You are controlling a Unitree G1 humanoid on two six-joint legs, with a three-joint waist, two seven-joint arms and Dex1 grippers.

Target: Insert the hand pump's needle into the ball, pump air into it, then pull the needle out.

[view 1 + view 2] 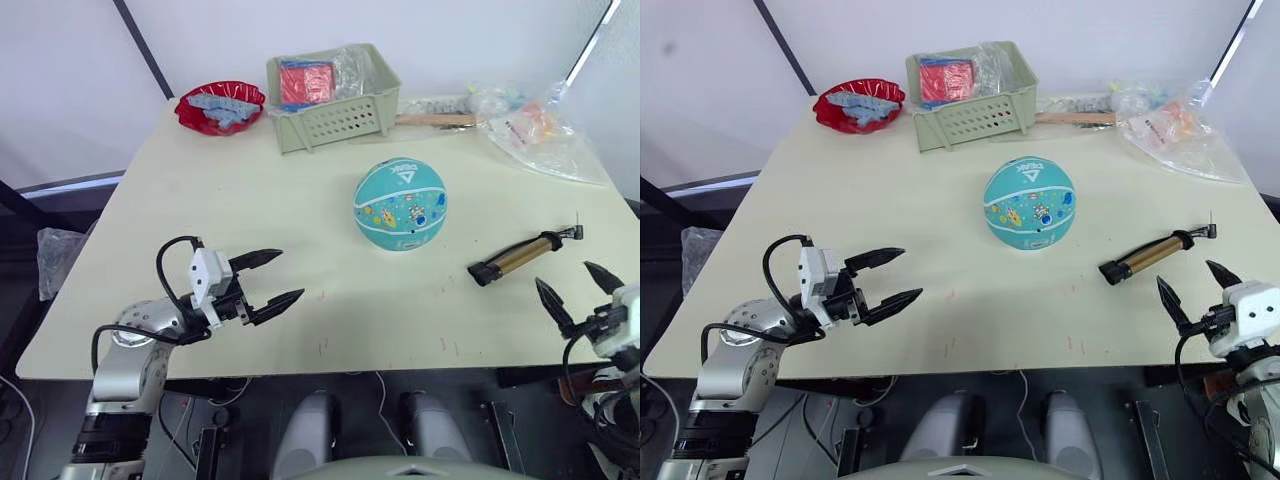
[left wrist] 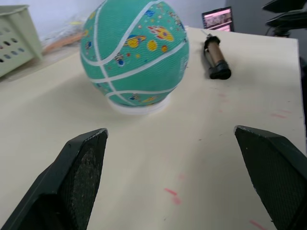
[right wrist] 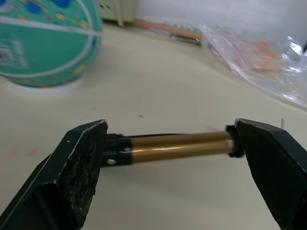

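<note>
The teal ball (image 1: 400, 203) with white lines and cartoon marks rests on a small white ring in the middle of the table. To its right lies the gold-bronze hand pump (image 1: 520, 256) with black ends; a thin needle (image 1: 578, 220) sticks up at its far end. My left gripper (image 1: 272, 284) hovers open over the table's front left, aimed at the ball (image 2: 136, 52) with a wide gap between. At the front right edge, my right gripper (image 1: 578, 290) stands open, just short of the pump (image 3: 180, 146), which lies crosswise ahead of its fingers.
A pale green basket (image 1: 335, 98) with red packets stands at the back, a red dish (image 1: 220, 106) to its left. Clear plastic bags (image 1: 540, 130) and a wooden stick (image 1: 435, 120) lie at the back right. The table's edge (image 1: 300, 365) runs close under both grippers.
</note>
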